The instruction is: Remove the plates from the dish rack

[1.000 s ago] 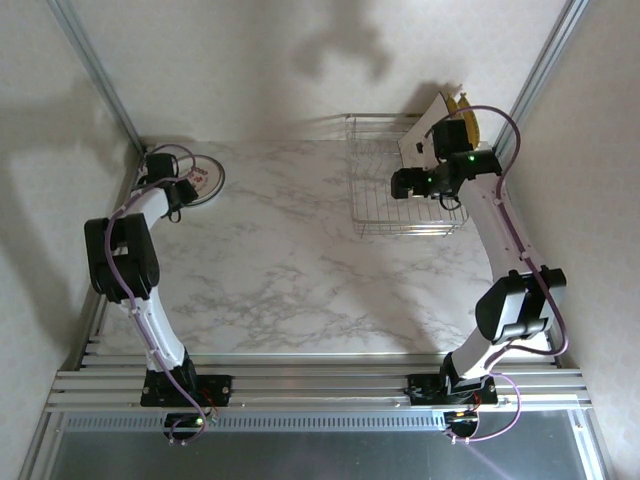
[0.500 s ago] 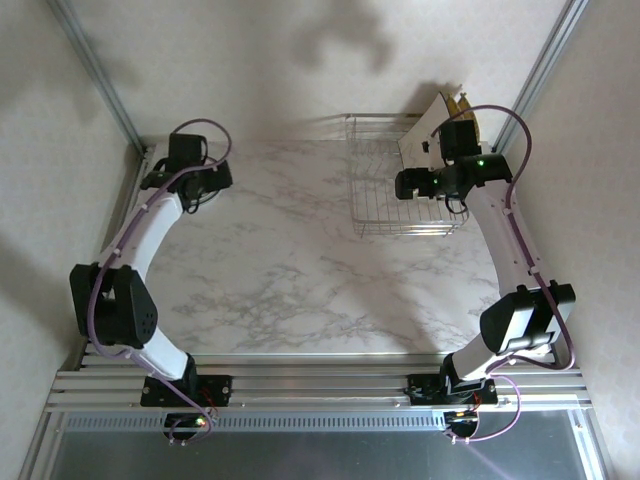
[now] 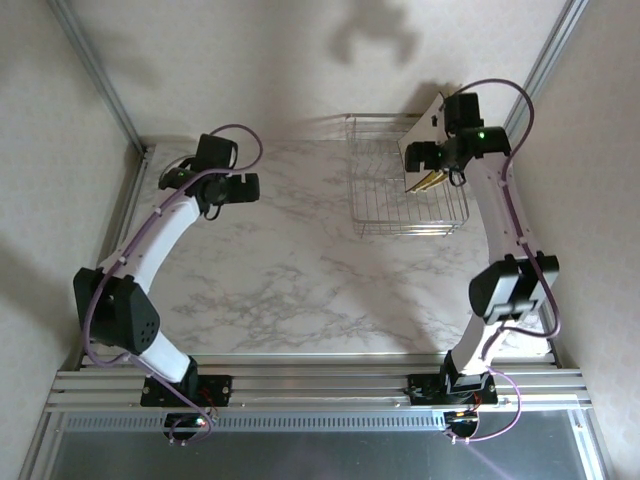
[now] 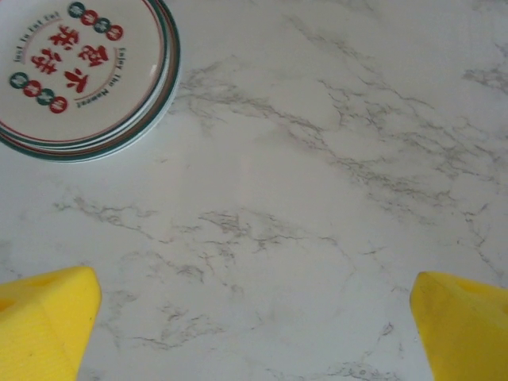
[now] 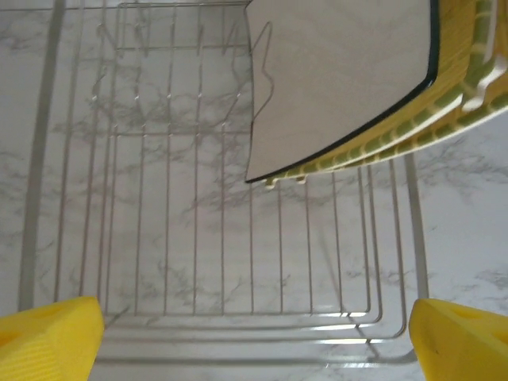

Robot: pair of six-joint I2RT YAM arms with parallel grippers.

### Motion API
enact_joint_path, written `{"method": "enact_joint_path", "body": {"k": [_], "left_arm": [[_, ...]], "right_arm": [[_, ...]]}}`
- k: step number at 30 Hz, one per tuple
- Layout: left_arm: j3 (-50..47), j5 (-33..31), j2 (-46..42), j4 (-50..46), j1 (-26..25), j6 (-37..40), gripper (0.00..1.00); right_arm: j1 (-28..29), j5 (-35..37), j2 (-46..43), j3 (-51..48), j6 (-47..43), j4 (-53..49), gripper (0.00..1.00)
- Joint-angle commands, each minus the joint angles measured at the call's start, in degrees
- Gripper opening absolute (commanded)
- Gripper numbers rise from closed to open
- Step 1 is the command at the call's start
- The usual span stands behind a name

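The silver wire dish rack (image 3: 400, 205) stands at the table's back right. A white square plate (image 3: 428, 125) leans in its far right corner, with yellow woven-patterned plates (image 3: 430, 181) behind it. My right gripper (image 3: 416, 157) hovers over these plates, open and holding nothing. In the right wrist view the white plate (image 5: 341, 71) and the yellow plates (image 5: 464, 87) sit upper right, above the rack's wires (image 5: 198, 238), beyond my right gripper's (image 5: 254, 341) spread fingers. My left gripper (image 3: 240, 187) is open over bare marble. A stack of round white plates (image 4: 79, 71) lies flat, upper left of my left gripper (image 4: 254, 333).
The marble table top (image 3: 290, 270) stretches between the two arms. An aluminium frame post (image 3: 100, 75) runs along the back left and another post (image 3: 545, 65) along the back right. The rack's left half (image 5: 143, 159) holds no plates.
My left gripper has lifted off the round plate stack and swung right toward the table's middle. My right gripper has moved back, closer to the leaning square plates.
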Motion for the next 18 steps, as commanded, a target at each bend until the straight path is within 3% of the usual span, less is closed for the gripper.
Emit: {"method": "enact_joint_path", "body": {"k": [1,9,18], "left_arm": [[2.54,1.2,2.15,-3.56,-0.35,2.07,1.0],[4.81,2.36,4.51,-4.13,-0.35,3.12,1.0],[6.27,0.59,7.67,-3.08,-0.2,3.91,1.0]], "right_arm": [[-0.78,1.8,5.28,6.7,-1.14,-4.16,0.99],[-1.88,1.71,13.76,19.14,-0.96,-7.23,0.99],[-2.35,2.1,18.77,23.71,-0.77,-6.98,0.99]]}}
